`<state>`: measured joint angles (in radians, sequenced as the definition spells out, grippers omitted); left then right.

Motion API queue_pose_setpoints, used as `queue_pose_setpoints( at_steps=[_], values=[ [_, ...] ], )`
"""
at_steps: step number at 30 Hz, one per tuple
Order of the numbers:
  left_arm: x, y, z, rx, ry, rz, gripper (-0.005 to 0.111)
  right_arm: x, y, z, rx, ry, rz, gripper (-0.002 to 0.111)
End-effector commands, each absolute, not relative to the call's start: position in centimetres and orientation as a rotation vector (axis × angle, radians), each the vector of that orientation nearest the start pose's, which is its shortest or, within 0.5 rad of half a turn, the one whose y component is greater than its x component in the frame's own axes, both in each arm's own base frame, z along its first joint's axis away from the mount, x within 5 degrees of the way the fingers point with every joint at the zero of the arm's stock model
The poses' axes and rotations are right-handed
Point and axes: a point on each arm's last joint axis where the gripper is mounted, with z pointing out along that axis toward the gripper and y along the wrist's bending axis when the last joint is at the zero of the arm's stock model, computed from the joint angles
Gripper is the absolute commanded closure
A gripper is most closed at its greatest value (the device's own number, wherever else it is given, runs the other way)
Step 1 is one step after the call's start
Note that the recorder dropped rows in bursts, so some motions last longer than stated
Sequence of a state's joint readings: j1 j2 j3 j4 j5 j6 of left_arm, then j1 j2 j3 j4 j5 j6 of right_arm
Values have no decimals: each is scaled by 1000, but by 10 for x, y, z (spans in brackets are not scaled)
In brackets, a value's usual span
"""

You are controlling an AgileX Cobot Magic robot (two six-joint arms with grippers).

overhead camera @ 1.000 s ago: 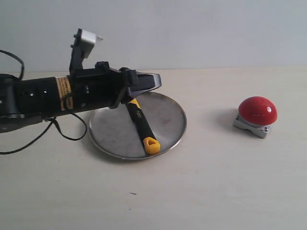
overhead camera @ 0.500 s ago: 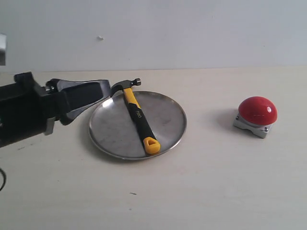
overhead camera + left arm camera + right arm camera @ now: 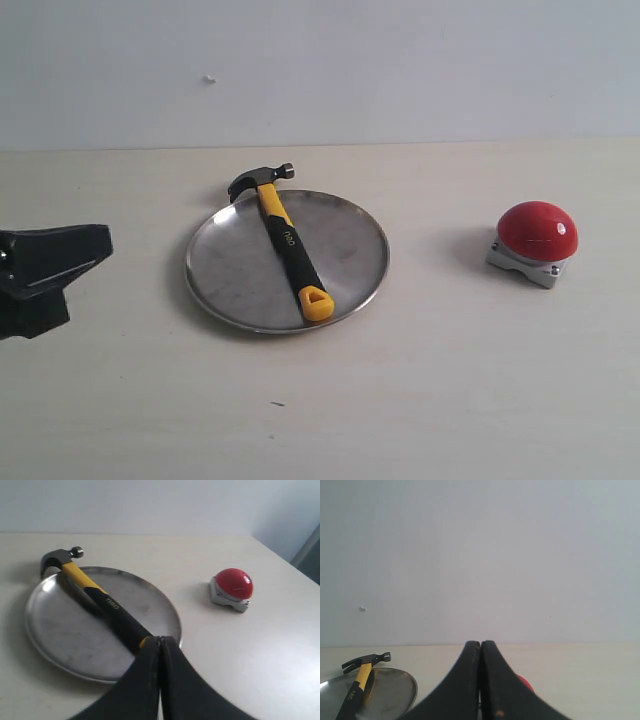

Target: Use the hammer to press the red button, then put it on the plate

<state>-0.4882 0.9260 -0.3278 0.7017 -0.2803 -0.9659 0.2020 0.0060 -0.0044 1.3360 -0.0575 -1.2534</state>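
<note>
The hammer (image 3: pixel 288 245) lies across the silver plate (image 3: pixel 345 265), its dark head over the far rim and its yellow loop near the front rim. It shows too in the left wrist view as hammer (image 3: pixel 100 600) on plate (image 3: pixel 60 635). The red button (image 3: pixel 537 232) sits on the table to the right, apart from the plate; the left wrist view has the button (image 3: pixel 233 585). My left gripper (image 3: pixel 100 245) is shut and empty at the far left edge, well clear of the plate. The right gripper (image 3: pixel 480 643) is shut with nothing in it; it is outside the exterior view.
The pale tabletop (image 3: pixel 420 400) runs back to a plain grey wall (image 3: pixel 400 70). In the right wrist view the hammer (image 3: pixel 357 682) and plate (image 3: pixel 395 690) lie low at one side, and the red button (image 3: pixel 525 683) peeks out behind a finger.
The left arm has pulled back leftward from over the plate to the frame edge. The hammer stays lying on the plate, unmoved. The button is unchanged.
</note>
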Motion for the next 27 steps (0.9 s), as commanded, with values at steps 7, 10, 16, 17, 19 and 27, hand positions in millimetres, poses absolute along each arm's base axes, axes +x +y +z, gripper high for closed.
queue_pose_setpoints(
  at_steps=[7,10,16,17,19,27],
  values=[
    [125,-65,269,222,1781,-543,107,56,6,214,-40,1472,185,108],
    [118,-56,274,172,1753,-516,107,56,6,214,-40,1472,185,108],
    [97,-41,263,83,1675,-534,107,56,6,214,-40,1472,185,108],
    [93,-36,255,51,1667,-522,107,56,6,214,-40,1472,185,108],
    [84,-27,237,-24,1637,-503,107,56,6,214,-40,1472,185,108],
    [74,-14,212,-131,1569,-400,107,56,6,214,-41,1473,188,108]
  ],
)
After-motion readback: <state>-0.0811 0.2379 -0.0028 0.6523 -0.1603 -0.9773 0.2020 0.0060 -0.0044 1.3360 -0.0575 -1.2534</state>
